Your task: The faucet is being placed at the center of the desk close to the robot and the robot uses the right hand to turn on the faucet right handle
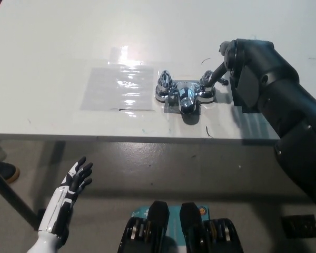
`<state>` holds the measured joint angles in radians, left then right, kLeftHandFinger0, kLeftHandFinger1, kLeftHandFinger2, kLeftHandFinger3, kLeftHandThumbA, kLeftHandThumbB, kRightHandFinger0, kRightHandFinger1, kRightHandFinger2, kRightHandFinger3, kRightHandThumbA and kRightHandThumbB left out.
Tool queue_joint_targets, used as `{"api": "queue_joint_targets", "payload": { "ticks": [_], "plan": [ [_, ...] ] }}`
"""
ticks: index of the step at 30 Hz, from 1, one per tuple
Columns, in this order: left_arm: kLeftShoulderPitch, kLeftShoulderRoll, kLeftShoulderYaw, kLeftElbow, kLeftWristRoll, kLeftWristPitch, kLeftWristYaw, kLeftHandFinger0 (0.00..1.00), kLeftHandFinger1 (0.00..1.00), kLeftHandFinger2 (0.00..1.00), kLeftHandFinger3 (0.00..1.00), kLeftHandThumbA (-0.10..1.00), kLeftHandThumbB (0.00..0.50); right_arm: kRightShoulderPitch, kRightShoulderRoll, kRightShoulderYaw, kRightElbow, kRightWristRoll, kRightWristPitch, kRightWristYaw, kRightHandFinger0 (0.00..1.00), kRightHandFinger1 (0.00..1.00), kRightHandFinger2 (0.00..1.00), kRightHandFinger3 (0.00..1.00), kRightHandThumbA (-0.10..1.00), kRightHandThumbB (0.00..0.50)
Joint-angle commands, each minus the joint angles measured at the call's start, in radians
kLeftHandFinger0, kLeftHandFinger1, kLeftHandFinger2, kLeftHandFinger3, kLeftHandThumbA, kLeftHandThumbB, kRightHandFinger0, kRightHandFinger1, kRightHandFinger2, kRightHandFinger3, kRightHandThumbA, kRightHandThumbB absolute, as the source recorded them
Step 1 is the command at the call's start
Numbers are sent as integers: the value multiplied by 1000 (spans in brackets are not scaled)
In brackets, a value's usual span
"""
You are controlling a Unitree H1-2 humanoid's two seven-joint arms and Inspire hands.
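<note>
On the rounded chrome faucet handle (206, 80) rests the matte black robot hand (230, 62).

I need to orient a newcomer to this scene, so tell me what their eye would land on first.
The chrome faucet stands out first, near the front edge of the white desk, with the black right hand reaching in from the right at its right handle. Next comes the white left hand, open below the desk edge at lower left, and a glossy clear sheet left of the faucet.
</note>
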<state>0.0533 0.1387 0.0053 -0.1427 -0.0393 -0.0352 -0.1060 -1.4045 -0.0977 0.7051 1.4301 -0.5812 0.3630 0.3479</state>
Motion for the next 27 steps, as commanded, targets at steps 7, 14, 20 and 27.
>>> {"api": "queue_joint_targets", "payload": {
  "ticks": [7,14,20,27],
  "plan": [
    [-27,10,4,-27,2,-5,-3,1000,1000,1000,1000,956,242,-113,-79,49,9,-48,-33,248,1000,1000,1000,1000,864,466],
    [-31,11,5,-31,-5,7,-5,1000,1000,1000,1000,955,257,-134,-95,98,14,-78,-46,339,1000,1000,1000,1000,859,499],
    [-35,11,5,-26,-6,-1,-6,1000,1000,1000,1000,961,254,-134,-108,127,6,-96,-82,354,1000,1000,1000,1000,937,449],
    [-38,14,5,-23,0,-12,-6,1000,1000,1000,1000,952,239,-122,-109,135,0,-120,-67,288,1000,1000,1000,1000,1000,457]
  ]
}}
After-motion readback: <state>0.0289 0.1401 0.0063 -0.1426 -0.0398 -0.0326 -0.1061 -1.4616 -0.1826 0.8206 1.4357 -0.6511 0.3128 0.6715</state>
